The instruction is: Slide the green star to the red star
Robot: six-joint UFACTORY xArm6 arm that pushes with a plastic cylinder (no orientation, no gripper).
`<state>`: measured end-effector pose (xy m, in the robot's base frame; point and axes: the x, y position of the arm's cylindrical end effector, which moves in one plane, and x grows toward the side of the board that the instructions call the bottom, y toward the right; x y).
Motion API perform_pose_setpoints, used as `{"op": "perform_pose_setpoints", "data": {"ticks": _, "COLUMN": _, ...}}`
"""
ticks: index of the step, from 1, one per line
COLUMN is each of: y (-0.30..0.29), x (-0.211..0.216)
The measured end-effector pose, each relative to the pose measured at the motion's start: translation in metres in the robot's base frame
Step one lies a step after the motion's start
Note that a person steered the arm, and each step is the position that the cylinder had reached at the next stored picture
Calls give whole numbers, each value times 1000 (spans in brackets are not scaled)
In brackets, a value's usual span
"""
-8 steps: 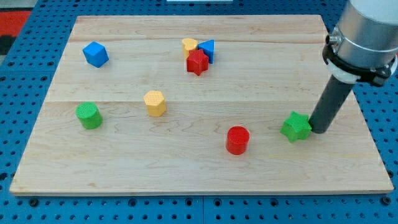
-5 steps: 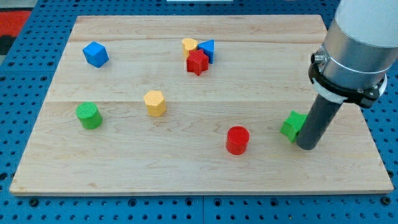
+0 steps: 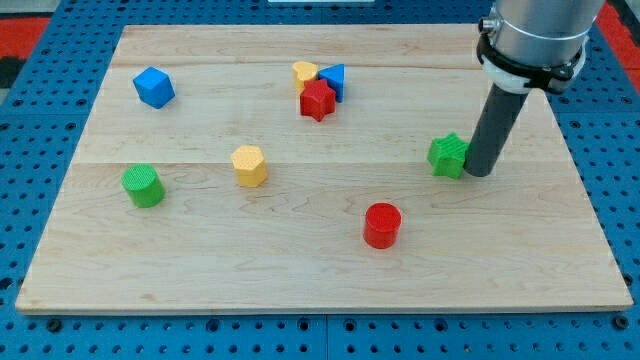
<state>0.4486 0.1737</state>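
The green star [image 3: 448,155] lies on the wooden board [image 3: 320,250] at the view's right, about mid-height. My tip [image 3: 478,173] stands right against its right side, touching it. The red star [image 3: 317,100] lies near the top middle, well up and to the left of the green star. It touches a yellow block [image 3: 305,72] and a blue triangle [image 3: 334,80] just above it.
A red cylinder [image 3: 382,224] stands below and to the left of the green star. A yellow hexagon [image 3: 249,165] lies left of centre, a green cylinder [image 3: 143,185] at the left, a blue cube [image 3: 154,87] at the upper left.
My tip swung below the green star, then moved up and left with the star ahead of it. The star has slid up and left, closer to the red star. Other blocks are unmoved.
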Motion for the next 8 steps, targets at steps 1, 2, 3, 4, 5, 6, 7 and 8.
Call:
{"op": "perform_pose_setpoints", "data": {"ticks": 1, "y": -5, "x": -19}}
{"op": "perform_pose_setpoints", "data": {"ticks": 2, "y": -40, "x": -35}}
{"op": "perform_pose_setpoints", "data": {"ticks": 3, "y": -83, "x": -34}}
{"op": "perform_pose_setpoints", "data": {"ticks": 4, "y": -97, "x": -19}}
{"op": "perform_pose_setpoints", "data": {"ticks": 5, "y": -99, "x": 6}}
{"op": "perform_pose_setpoints", "data": {"ticks": 6, "y": -128, "x": 1}}
{"op": "perform_pose_setpoints", "data": {"ticks": 7, "y": -150, "x": -13}}
{"op": "perform_pose_setpoints", "data": {"ticks": 8, "y": -152, "x": -14}}
